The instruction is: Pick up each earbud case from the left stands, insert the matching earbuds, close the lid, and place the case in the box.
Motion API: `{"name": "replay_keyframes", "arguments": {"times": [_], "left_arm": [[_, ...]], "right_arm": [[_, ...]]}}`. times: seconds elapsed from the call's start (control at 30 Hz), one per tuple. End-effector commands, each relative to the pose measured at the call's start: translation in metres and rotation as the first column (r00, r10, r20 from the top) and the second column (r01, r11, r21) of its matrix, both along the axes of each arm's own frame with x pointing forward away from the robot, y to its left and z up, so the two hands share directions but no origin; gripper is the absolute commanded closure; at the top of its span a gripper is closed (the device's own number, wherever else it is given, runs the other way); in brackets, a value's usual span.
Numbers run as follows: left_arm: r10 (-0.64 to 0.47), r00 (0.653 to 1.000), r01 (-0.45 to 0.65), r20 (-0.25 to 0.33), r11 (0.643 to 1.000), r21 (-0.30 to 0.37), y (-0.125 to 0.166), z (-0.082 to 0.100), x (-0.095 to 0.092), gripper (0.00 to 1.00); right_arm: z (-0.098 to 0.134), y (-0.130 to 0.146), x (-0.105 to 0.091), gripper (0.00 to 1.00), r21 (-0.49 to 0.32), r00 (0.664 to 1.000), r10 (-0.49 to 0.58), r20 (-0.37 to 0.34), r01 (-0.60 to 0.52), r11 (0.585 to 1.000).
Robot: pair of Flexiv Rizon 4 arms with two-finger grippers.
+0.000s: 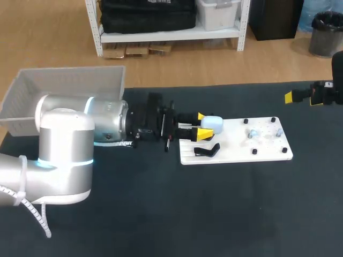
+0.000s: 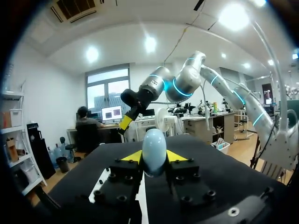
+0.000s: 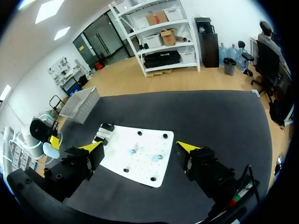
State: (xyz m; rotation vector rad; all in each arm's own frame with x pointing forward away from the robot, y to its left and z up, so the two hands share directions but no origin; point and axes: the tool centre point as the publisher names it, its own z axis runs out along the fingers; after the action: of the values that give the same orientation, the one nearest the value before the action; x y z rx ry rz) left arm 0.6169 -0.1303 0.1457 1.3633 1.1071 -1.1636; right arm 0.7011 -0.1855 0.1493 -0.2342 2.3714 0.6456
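Head view: left tool (image 1: 205, 125) clamped on pale-blue case (image 1: 215, 123), at left end of white board (image 1: 236, 152). Right tool (image 3: 140, 150) fingers apart, well clear of board. Risk: rounded case held only at fingertips, may twist or slip on lift.

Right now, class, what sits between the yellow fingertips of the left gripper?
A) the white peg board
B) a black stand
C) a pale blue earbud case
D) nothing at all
C: in the left wrist view the pale blue earbud case stands between the two yellow tips of the left gripper, touched from both sides.
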Motion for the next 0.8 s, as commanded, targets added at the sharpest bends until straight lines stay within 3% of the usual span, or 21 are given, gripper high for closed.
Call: {"name": "replay_keyframes", "arguments": {"times": [0.03,0.4,0.57,0.8], "left_arm": [[0.005,1.000,-0.005,0.002,1.000,-0.003,0.000,-0.001,-0.001,1.00],[0.005,1.000,-0.005,0.002,1.000,-0.003,0.000,-0.001,-0.001,1.00],[-0.001,0.999,0.000,-0.034,1.000,-0.015,-0.004,-0.005,0.001,1.00],[0.008,0.997,-0.011,-0.080,0.999,-0.031,-0.003,-0.009,0.006,1.00]], "right_arm": [[0.000,-0.001,0.000,0.00,-0.001,1.000,0.001,-0.001,-0.001,1.000],[0.000,-0.001,0.000,0.00,-0.001,1.000,0.001,-0.001,-0.001,1.000],[0.000,-0.001,0.000,0.00,-0.001,1.000,0.001,-0.001,-0.001,1.000],[0.010,0.006,-0.019,0.00,-0.009,0.999,0.023,0.029,-0.022,1.000]]}}
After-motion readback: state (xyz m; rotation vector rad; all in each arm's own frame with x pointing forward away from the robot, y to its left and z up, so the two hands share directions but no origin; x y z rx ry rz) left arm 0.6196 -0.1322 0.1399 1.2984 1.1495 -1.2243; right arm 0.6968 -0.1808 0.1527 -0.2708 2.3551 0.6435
